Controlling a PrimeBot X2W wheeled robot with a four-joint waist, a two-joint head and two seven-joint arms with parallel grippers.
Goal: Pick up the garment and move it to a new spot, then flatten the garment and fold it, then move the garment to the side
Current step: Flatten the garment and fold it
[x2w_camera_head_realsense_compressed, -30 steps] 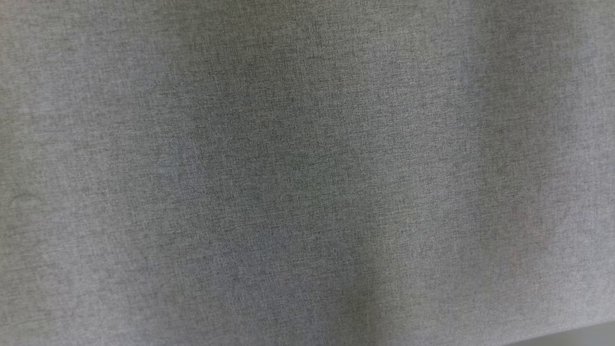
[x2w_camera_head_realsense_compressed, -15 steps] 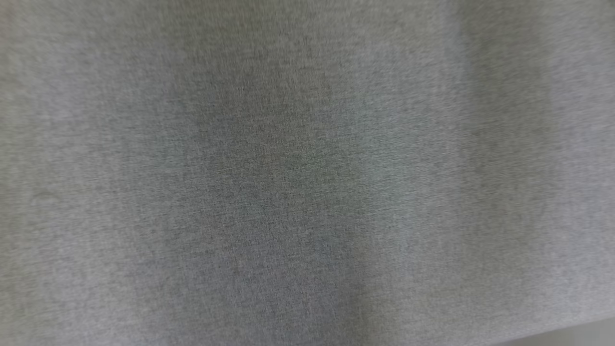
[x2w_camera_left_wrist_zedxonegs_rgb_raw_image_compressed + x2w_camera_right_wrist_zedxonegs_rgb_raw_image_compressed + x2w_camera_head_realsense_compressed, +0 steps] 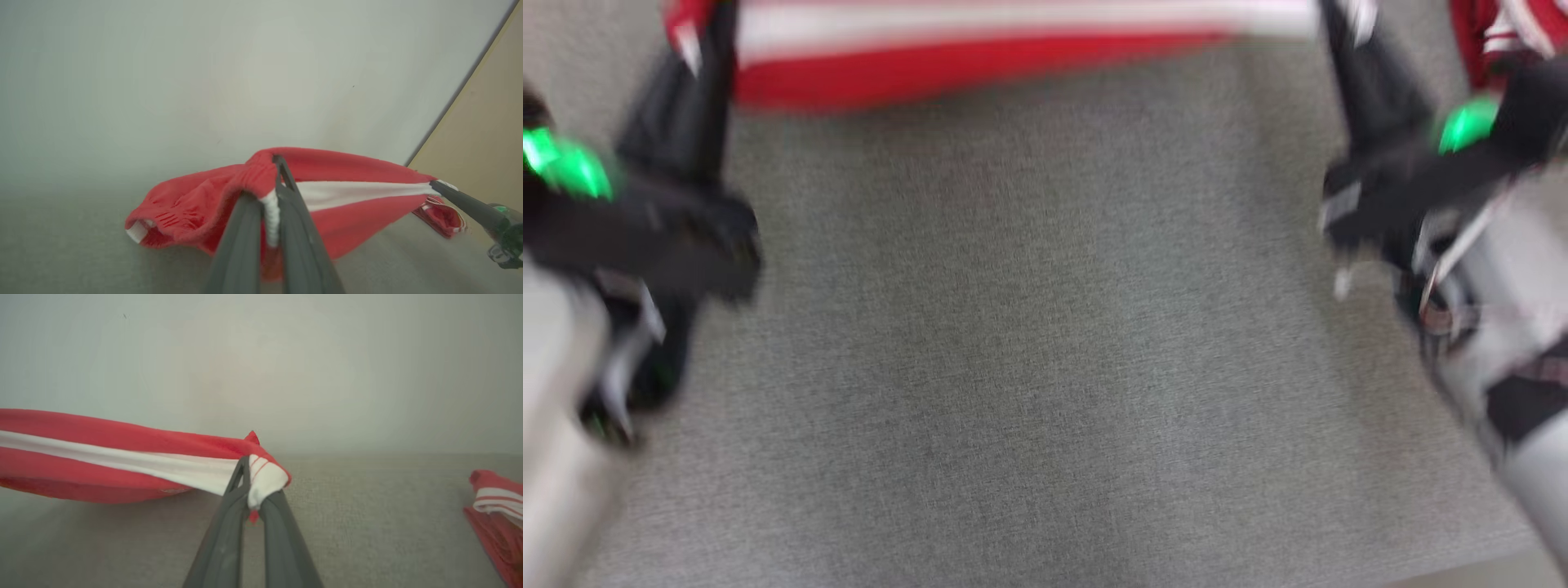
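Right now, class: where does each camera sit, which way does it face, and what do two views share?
Head view: on the head, facing down at the grey surface; left gripper and right gripper show, blurred.
Left wrist view: on the left wrist, facing along its fingers to the garment.
Right wrist view: on the right wrist, likewise; pale wall behind.
Shared: the garment stretched between both grippers.

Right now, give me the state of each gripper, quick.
Left gripper: shut on the garment, fingers pinching its white-striped edge.
Right gripper: shut on the garment, at a white-striped corner.
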